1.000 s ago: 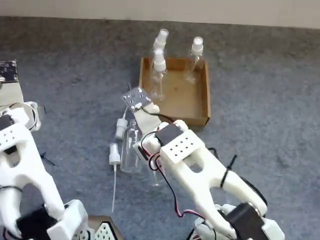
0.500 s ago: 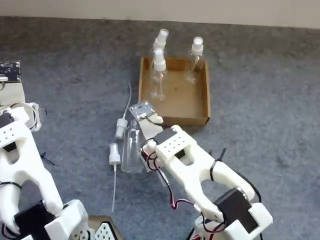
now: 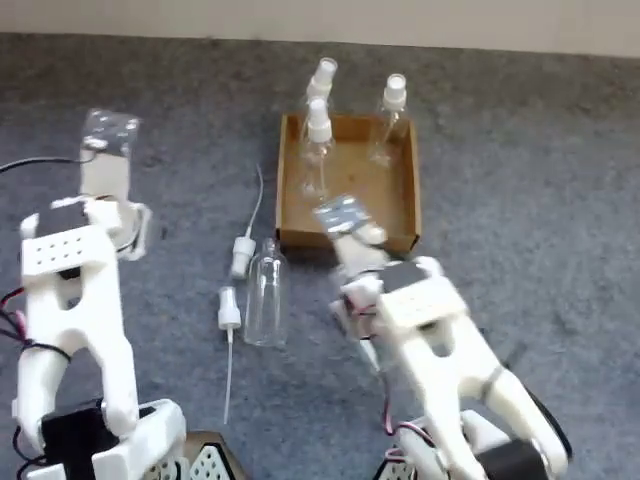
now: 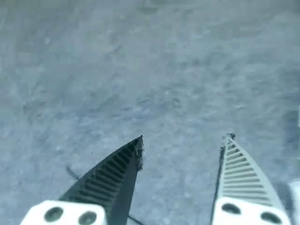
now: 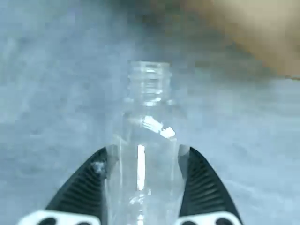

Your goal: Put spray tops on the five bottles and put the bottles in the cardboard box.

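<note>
Pinches a clear bottle [image 5: 147,108] in the right gripper [image 5: 145,151], fingers pressed on either side of the body, bare threaded neck pointing away past the fingertips. Cannot tell whether it rests on the carpet [image 3: 520,150] or hangs just above. Shows a corner of the box [image 5: 253,37] beyond the neck in the right wrist view. Spreads the left gripper [image 4: 183,138] wide over bare carpet, nothing between the fingers. Sets the right arm [image 3: 420,300] close to the box's front wall in the high view, and the left arm [image 3: 70,270] well apart, out to the left. Has a second bottle [image 3: 262,290], also topless, lying on the carpet left of the box, neck toward the far side. Has two spray tops just beside it on its left: one [image 3: 241,252] by the neck, tube running away from the robot, the other [image 3: 229,310] by the body, tube trailing back toward the robot. Has three topped bottles [image 3: 318,140] standing upright in the box.
</note>
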{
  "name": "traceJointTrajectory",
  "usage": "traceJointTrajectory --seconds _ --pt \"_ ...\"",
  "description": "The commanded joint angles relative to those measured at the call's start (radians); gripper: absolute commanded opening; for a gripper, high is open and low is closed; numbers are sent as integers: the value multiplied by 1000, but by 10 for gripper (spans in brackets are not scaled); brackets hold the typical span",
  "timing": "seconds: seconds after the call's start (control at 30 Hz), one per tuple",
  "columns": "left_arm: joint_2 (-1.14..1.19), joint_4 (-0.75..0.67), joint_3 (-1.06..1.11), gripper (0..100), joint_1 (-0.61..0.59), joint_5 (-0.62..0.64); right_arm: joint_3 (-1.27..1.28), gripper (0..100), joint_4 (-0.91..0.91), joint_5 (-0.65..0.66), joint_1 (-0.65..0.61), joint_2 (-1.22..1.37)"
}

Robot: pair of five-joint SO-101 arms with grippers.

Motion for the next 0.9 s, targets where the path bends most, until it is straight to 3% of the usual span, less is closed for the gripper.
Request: traceJointTrajectory --seconds 0.0,0.13,0.3,0.57,0.87 --pt "30 12 -88 245 171 -6 -1 3 15 109 255 -153" --pt "137 11 -186 245 278 -6 1 3 -12 232 484 -160" --pt "331 11 -366 246 349 35 1 3 -91 278 638 -81" --pt "613 11 -568 248 367 32 1 3 -185 278 682 76" --pt "745 -25 -593 245 344 28 -1 3 -206 276 679 157"
